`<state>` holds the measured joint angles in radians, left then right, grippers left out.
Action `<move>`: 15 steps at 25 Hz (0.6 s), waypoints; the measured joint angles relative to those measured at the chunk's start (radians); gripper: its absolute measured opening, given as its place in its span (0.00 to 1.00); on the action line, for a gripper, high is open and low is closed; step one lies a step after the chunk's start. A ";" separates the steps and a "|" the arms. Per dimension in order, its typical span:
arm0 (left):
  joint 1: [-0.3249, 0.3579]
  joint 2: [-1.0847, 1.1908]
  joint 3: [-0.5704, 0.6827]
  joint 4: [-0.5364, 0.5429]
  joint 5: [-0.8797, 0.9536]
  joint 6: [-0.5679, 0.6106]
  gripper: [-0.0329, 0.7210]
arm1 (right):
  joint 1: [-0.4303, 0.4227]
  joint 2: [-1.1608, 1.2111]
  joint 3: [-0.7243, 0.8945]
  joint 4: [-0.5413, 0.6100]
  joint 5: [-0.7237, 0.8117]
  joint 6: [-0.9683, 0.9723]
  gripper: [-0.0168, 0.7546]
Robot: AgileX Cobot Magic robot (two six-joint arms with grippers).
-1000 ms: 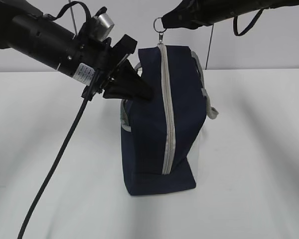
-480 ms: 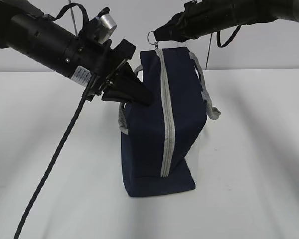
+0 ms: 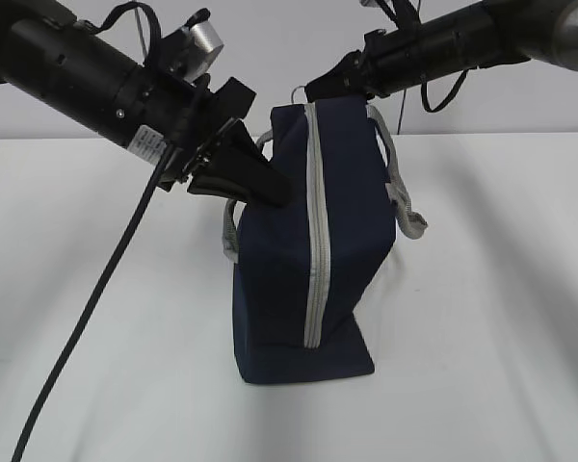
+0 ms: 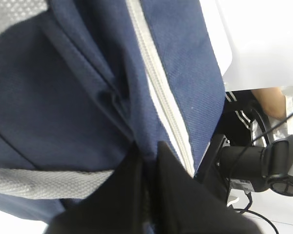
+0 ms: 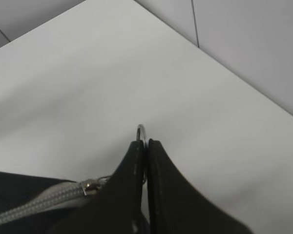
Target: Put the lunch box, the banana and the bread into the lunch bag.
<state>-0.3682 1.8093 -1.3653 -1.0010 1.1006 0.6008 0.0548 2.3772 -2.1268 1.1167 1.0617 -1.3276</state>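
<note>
Two black arms slant in from the upper corners, the left gripper [image 3: 270,188] pinched tight on navy fabric of the lunch bag [image 3: 308,279], the right gripper [image 3: 313,93] clamped on its zipper's ring pull [image 5: 141,132].

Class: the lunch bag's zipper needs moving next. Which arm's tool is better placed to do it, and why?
The right. The right tool is shut on the zipper's ring pull at the top of the lunch bag. The left tool pinches the bag's fabric, steadying it.
</note>
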 joint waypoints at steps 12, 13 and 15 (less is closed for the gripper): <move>0.001 -0.008 0.000 0.013 0.018 0.030 0.07 | -0.012 0.033 -0.007 0.053 0.125 -0.124 0.00; 0.005 -0.008 0.000 0.013 0.014 0.020 0.08 | -0.012 0.033 -0.008 0.053 0.125 -0.127 0.00; 0.020 -0.010 0.000 0.013 0.004 -0.010 0.16 | -0.012 0.033 -0.008 0.053 0.125 -0.127 0.00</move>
<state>-0.3484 1.7993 -1.3653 -0.9883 1.1044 0.5906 0.0428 2.4103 -2.1351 1.1699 1.1862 -1.4546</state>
